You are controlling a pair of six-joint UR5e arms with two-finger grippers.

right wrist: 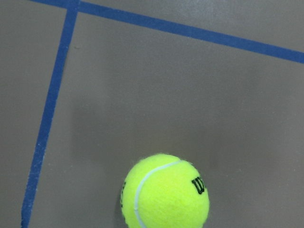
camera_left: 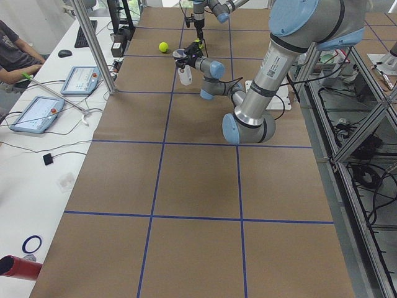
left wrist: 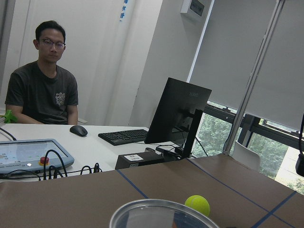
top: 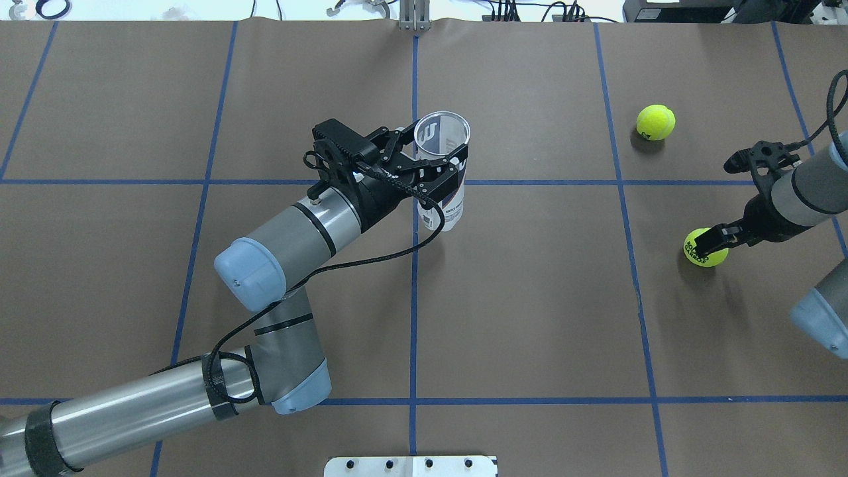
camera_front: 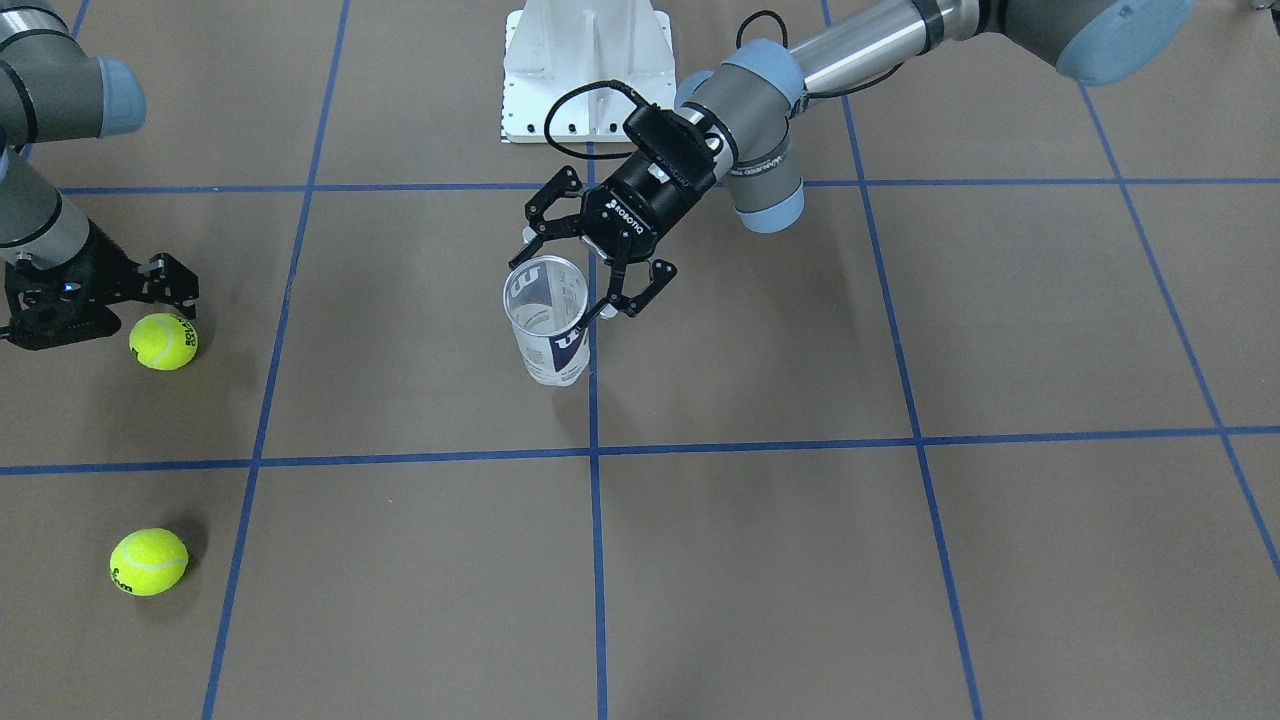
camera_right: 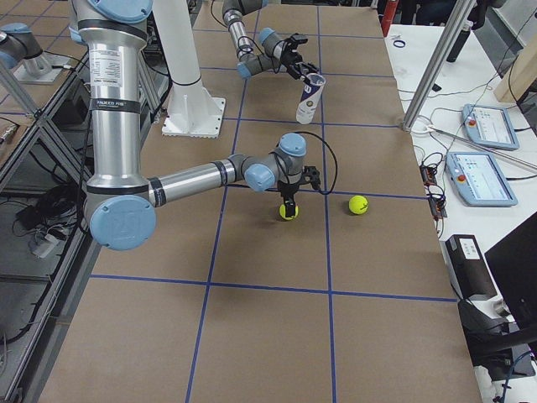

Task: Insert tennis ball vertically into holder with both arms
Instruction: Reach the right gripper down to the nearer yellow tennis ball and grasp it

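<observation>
The holder (camera_front: pixel 548 335) is a clear can that is held upright in the air over the table's middle, mouth up. My left gripper (camera_front: pixel 567 275) reaches in level and holds its upper part, one finger on each side of the can (top: pixel 452 211). The holder's rim (left wrist: pixel 161 213) fills the bottom of the left wrist view. A yellow tennis ball (camera_front: pixel 163 341) lies on the table under my right gripper (camera_front: pixel 140 308), which points down, open, just above it. In the right wrist view this ball (right wrist: pixel 165 192) sits low and centred. A second ball (camera_front: pixel 148 561) lies farther out.
The white bolted pedestal (camera_front: pixel 585 70) stands at the robot's side of the table. Blue tape lines cross the brown surface. Past the far edge is a desk with a seated operator (left wrist: pixel 42 90), a monitor (left wrist: pixel 175 111) and tablets (camera_right: pixel 482 126).
</observation>
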